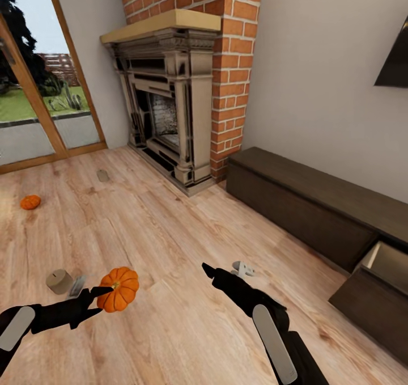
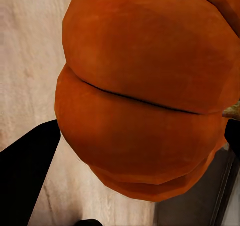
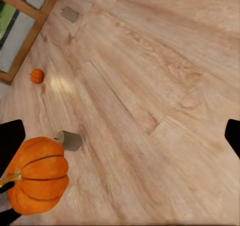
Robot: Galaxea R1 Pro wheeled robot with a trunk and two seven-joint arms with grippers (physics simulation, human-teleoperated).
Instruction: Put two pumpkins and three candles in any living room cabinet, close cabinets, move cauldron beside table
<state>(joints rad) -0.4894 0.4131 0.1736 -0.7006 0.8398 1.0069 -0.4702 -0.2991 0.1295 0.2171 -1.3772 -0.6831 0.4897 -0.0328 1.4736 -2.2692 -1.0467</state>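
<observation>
My left gripper [image 1: 105, 294] is shut on a bright-orange pumpkin [image 1: 119, 288] held just above the wood floor; up close the pumpkin [image 2: 150, 91] bulges between the black fingers [image 2: 25, 178]. The second pumpkin [image 1: 30, 202] lies on the floor far left, near the glass door. One squat candle [image 1: 59, 281] stands beside the held pumpkin, and another candle [image 1: 102, 175] lies farther off toward the fireplace. My right gripper [image 1: 220, 275] hovers open over bare floor, its fingers [image 3: 10, 141] wide apart. The dark cabinet [image 1: 306, 203] runs along the right wall, one drawer [image 1: 385, 263] open.
An ornate fireplace surround [image 1: 170, 101] on a brick chimney stands ahead. A glass door [image 1: 34, 107] fills the left wall. A small pale part of my own wrist shows by my right gripper. The open drawer front juts out into the floor at right.
</observation>
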